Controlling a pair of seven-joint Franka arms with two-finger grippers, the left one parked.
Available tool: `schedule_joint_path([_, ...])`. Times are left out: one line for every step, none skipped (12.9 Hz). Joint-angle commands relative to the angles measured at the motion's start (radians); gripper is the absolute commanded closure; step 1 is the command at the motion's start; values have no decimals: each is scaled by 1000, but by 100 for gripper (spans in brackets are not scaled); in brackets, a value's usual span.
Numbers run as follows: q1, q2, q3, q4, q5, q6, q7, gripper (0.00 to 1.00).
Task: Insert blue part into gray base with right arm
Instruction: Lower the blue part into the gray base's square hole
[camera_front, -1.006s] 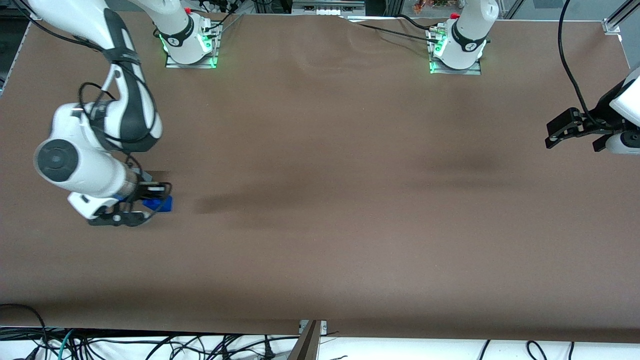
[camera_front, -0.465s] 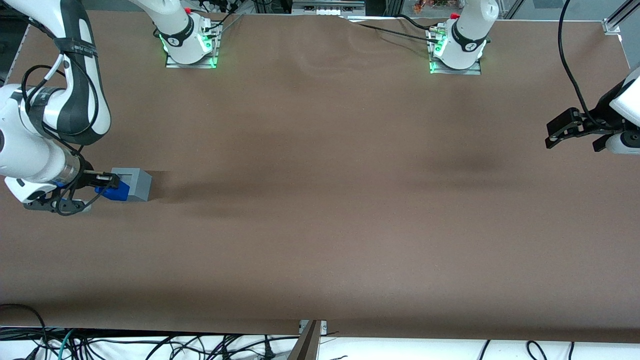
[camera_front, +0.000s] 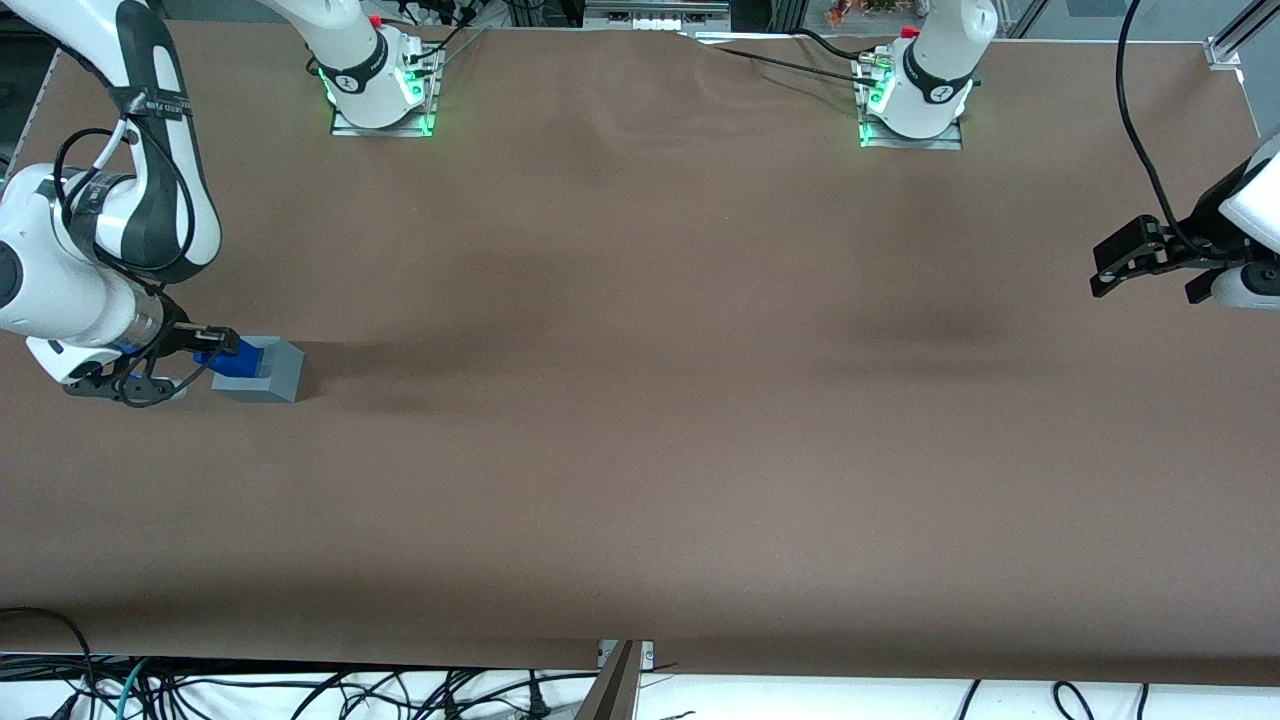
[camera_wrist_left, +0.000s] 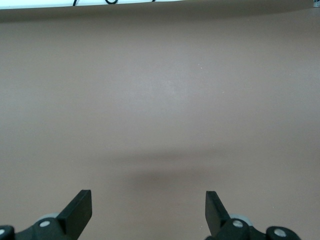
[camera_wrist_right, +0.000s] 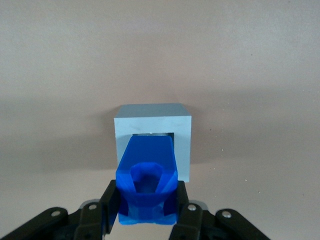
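The blue part (camera_wrist_right: 146, 182) was held clamped between the fingers of the gripper (camera_wrist_right: 146, 207), directly above the gray base (camera_wrist_right: 152, 140), its lower end over the square recess. In the front view the gripper (camera_front: 205, 352) was seen at the working arm's end of the brown table (camera_front: 640, 400), with the part (camera_front: 230, 358) over the base (camera_front: 262, 370).

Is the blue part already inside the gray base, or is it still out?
Still out. The gripper, shut on the blue part, holds it over the gray base; part of the base's recess shows uncovered.
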Motion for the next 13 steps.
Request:
schedule_joint_path([9, -40, -9, -42, -2, 13, -23, 78])
schedule_joint_path([7, -40, -9, -44, -2, 13, -25, 78])
schedule_joint_path([9, -40, -9, -45, -2, 13, -29, 78])
schedule_joint_path([7, -38, -9, -48, -2, 19, -32, 78])
schedule_joint_path([9, -38, -9, -53, -2, 25, -40, 78])
schedule_joint_path([7, -38, -9, -62, -2, 37, -55, 78])
schedule_joint_path([7, -38, -10, -67, -2, 48, -63, 78])
schedule_joint_path([7, -37, -21, -71, -2, 53, -74, 78])
schedule_joint_path([7, -35, -21, -71, -2, 54, -77, 78])
schedule_joint_path([7, -35, -21, -71, -2, 60, -77, 78])
schedule_joint_path([7, -32, -21, -71, 0, 63, -77, 78])
schedule_joint_path([7, -32, -21, -71, 0, 71, -77, 78])
schedule_joint_path([7, -30, -21, -71, 1, 74, -77, 78])
